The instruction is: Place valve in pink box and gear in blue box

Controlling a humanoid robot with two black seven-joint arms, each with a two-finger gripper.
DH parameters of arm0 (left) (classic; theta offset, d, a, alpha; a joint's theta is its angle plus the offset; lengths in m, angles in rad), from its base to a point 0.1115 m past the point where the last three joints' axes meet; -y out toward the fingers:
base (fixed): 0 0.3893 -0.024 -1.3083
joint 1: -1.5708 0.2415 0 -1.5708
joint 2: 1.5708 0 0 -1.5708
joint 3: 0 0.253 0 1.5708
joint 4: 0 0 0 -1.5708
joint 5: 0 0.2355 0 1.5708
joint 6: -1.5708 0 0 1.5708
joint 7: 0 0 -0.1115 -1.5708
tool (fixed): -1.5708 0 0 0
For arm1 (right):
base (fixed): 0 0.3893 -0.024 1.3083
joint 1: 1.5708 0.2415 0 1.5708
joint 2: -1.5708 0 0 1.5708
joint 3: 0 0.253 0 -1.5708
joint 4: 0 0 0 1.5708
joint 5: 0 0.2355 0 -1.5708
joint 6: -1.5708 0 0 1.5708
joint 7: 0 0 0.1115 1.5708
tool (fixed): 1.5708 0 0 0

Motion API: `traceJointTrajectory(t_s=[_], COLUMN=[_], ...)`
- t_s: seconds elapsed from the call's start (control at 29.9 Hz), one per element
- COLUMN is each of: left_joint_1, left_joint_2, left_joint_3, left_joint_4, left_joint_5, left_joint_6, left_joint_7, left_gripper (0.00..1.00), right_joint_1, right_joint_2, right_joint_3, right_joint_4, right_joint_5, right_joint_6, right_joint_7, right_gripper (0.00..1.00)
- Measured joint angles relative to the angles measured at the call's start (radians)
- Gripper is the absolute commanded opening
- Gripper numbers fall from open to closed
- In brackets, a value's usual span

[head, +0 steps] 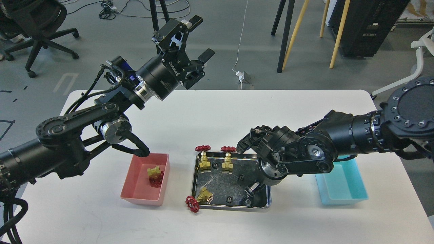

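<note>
One valve [155, 176] already lay in the pink box [135, 189], and the blue box [356, 196] looked empty. The right gripper [250, 194] reached down into the steel tray [230, 205], its fingers too hidden to judge. A gear [229, 200] sat just left of it. The left gripper [198, 40] hung empty and spread wide, well away.

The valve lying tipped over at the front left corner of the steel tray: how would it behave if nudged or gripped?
The valve looks like solid brass, so probably stiff and heavy for its size. Its red handwheel hangs over the tray rim, so a nudge might pivot or tip it out. The round wheel could let it roll, and the smooth metal may slip.
</note>
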Motion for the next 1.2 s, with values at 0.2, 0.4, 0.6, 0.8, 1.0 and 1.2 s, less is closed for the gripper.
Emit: traceJointTrajectory(t_s=[0.2, 0.4, 0.6, 0.8, 1.0, 1.2], left_joint_1=[0.0, 0.003, 0.003, 0.005, 0.01, 0.011], left_joint_2=[0.0, 0.001, -0.001, -0.004, -0.004, -0.005], left_joint_3=[0.0, 0.0, 0.001, 0.001, 0.001, 0.002], left_joint_4=[0.0, 0.001, 0.001, 0.001, 0.001, 0.003], left_joint_5=[0.0, 0.0, 0.0, 0.0, 0.0, 0.001], left_joint_6=[0.0, 0.0, 0.0, 0.0, -0.001, -0.001], left_joint_7=[0.0, 0.0, 0.0, 0.0, 0.0, 0.0], left_gripper=[0.94, 0.94, 0.94, 0.95, 0.95, 0.96], right_joint_1=[0.002, 0.004, 0.035, 0.053, 0.053, 0.041], right_joint_2=[0.0, 0.0, 0.0, 0.0, 0.0, 0.0], right_joint_3=[0.0, -0.002, 0.001, 0.003, 0.003, 0.002], right_joint_4=[-0.002, -0.009, -0.005, 0.005, 0.014, 0.015], right_joint_5=[0.0, 0.007, 0.047, 0.069, 0.071, 0.07], right_joint_6=[0.0, 0.0, 0.0, 0.0, 0.0, 0.0], right_joint_7=[0.0, 0.001, 0.001, 0.004, 0.006, 0.007], right_gripper=[0.54, 0.54, 0.54, 0.55, 0.58, 0.6])
